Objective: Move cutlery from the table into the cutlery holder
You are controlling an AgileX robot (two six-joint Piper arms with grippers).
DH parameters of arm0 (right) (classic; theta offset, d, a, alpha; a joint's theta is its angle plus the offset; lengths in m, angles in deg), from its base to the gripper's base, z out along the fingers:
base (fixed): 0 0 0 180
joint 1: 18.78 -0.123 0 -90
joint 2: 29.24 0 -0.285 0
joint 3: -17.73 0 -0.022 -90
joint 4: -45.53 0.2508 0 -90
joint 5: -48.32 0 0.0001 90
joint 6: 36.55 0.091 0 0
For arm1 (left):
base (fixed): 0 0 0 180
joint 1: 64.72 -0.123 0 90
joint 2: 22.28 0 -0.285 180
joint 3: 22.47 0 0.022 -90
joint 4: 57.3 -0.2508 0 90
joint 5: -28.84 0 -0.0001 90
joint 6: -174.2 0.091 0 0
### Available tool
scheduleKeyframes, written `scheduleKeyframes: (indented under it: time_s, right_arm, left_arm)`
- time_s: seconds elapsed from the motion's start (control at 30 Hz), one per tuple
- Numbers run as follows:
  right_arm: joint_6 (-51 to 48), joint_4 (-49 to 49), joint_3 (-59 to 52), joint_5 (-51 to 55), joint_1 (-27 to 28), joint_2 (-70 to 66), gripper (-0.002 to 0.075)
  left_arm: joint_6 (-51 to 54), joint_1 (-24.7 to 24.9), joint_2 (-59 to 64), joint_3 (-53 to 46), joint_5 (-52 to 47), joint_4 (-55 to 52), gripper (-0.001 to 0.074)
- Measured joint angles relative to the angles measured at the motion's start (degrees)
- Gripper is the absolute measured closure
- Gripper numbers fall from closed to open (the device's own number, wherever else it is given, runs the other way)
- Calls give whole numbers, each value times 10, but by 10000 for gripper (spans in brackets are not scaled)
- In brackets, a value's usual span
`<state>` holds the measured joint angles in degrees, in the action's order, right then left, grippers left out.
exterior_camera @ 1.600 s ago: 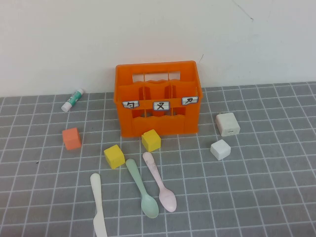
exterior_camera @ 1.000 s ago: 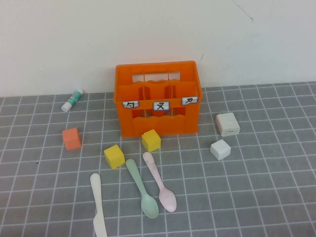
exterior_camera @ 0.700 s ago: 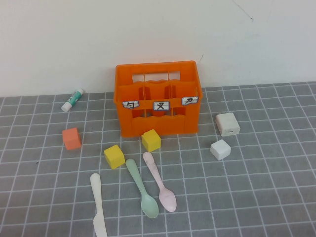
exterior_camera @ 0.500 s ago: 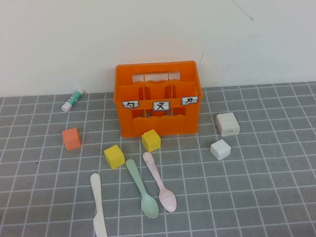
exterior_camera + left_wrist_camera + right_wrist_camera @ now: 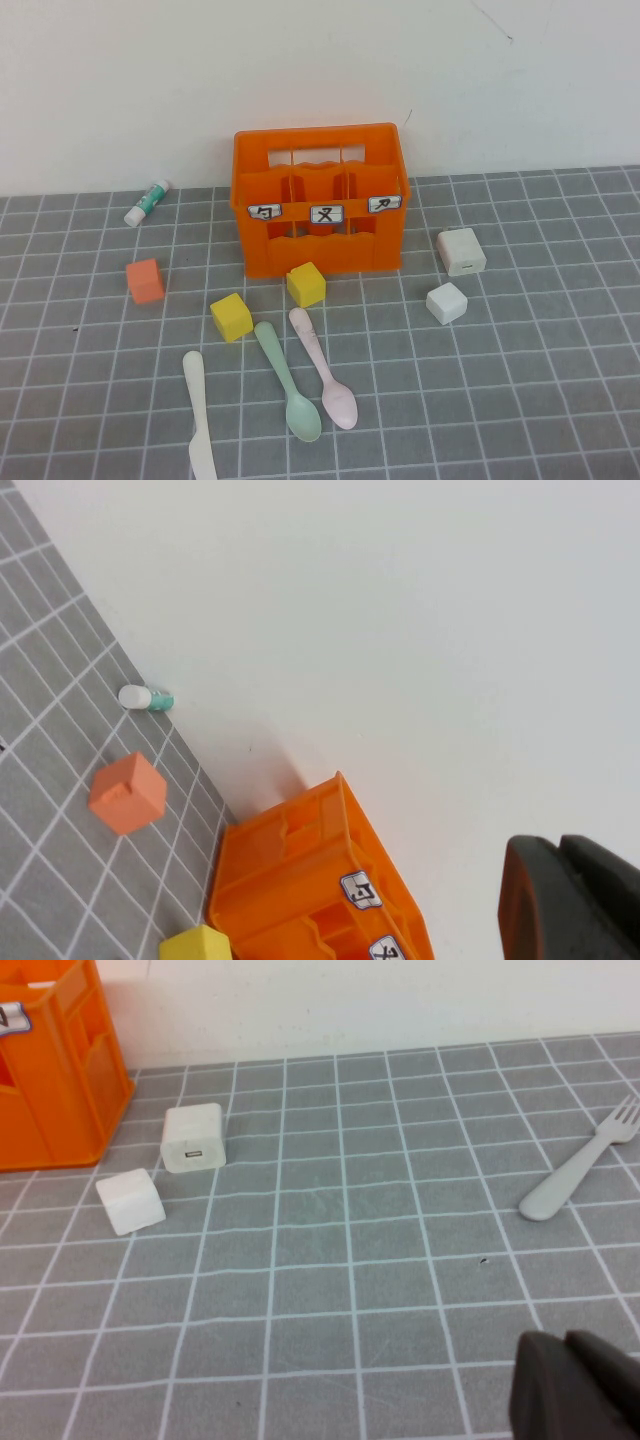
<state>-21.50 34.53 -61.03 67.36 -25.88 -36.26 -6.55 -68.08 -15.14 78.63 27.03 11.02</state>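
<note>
Knife (image 5: 199, 418): cream-white, flat on the table (image 5: 520, 400), near the front edge, leftmost of the three utensils.
Mint-green spoon (image 5: 288, 382): flat on the tiles just right of the knife, bowl toward the front edge.
Pink spoon (image 5: 324, 369): beside the mint-green spoon, close alongside, bowl toward the front edge.
Cutlery holder (image 5: 320, 199): orange crate, upright near the wall, behind the utensils; no utensil seen in its compartments.
Yellow cubes: one (image 5: 306, 284) just in front of the crate, one (image 5: 232, 316) by the spoon handles.
Orange cube (image 5: 145, 281): left of the crate, apart from it.
White-and-green tube (image 5: 148, 202): lying near the wall, far left.
White blocks: a charger-like block (image 5: 461, 252) and a plain cube (image 5: 446, 302), right of the crate.
Grey fork (image 5: 578, 1163): flat on the tiles, seen only from the right wrist.
Left gripper (image 5: 575, 900): raised, away from all items, fingers closed, holding nothing.
Right gripper (image 5: 580, 1390): raised over bare tiles, fingers closed, holding nothing.
</note>
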Motion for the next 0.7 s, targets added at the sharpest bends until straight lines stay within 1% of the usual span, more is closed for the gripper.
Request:
scheduleKeyframes:
  time_s: [0.3, 0.4, 0.47, 0.57, 0.63, 0.7]
  right_arm:
    - [0, 0, 0, 0, 0, 0, 729]
    - [0, 0, 0, 0, 0, 0, 729]
    - [0, 0, 0, 0, 0, 0, 729]
    - [0, 0, 0, 0, 0, 0, 729]
    - [0, 0, 0, 0, 0, 0, 729]
    - [0, 0, 0, 0, 0, 0, 729]
  left_arm:
    - [7, 0, 0, 0, -5, 11, 736]
    - [37, 0, 0, 0, -22, 11, 736]
    - [90, 0, 0, 6, -43, 5, 736]
    - [188, 0, 5, 55, -96, -28, 736]
    - [217, 0, 29, 107, -143, -77, 736]
    - [232, 0, 75, 171, -216, -159, 736]
